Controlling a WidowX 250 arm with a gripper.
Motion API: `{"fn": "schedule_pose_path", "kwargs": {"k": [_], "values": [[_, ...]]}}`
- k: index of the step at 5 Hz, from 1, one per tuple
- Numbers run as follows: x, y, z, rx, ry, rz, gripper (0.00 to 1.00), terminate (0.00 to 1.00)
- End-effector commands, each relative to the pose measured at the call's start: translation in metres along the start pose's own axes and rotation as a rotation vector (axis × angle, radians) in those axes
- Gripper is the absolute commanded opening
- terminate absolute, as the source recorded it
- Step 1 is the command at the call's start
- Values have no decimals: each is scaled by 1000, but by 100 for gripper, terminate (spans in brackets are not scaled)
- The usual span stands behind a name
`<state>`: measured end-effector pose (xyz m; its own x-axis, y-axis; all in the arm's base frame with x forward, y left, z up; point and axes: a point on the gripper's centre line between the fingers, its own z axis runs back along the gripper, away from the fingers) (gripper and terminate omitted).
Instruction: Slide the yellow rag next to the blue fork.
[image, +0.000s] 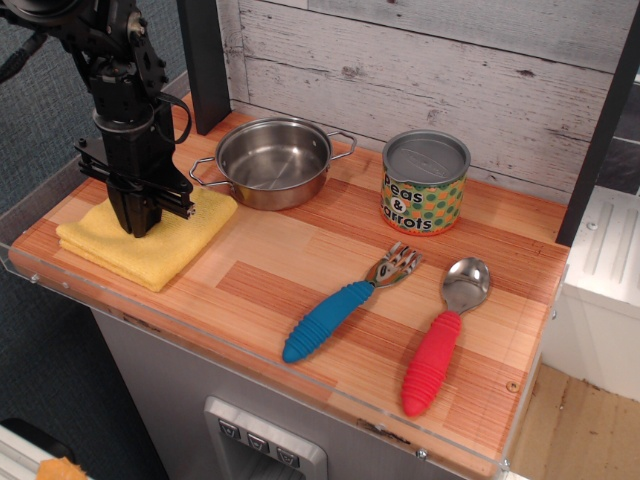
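Wooden counter carries the yellow rag at its left end. On the rag's middle the claw presses straight down, tips together on the cloth; whether it pinches any fabric cannot be told. Just beside sits a steel pan; the blue fork lies well apart.

The black arm hangs vertically at far left, its tool pointing straight down, fingers drawn together.
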<state>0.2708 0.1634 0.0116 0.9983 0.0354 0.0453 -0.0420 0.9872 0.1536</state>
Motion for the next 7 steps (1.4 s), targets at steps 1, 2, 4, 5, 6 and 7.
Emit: {"fn": "schedule_pose_path", "kwargs": {"k": [1, 2, 4, 5, 6, 7], "values": [[-1, -15, 11, -35, 20, 58, 0, 0], [-4, -20, 11, -56, 36, 93, 0, 0], [-2, -46, 16, -68, 55, 91, 0, 0], [-3, -58, 21, -79, 53, 88, 0, 0], [-1, -72, 26, -85, 37, 67, 0, 0], [0, -82, 32, -110, 17, 73, 0, 0]]}}
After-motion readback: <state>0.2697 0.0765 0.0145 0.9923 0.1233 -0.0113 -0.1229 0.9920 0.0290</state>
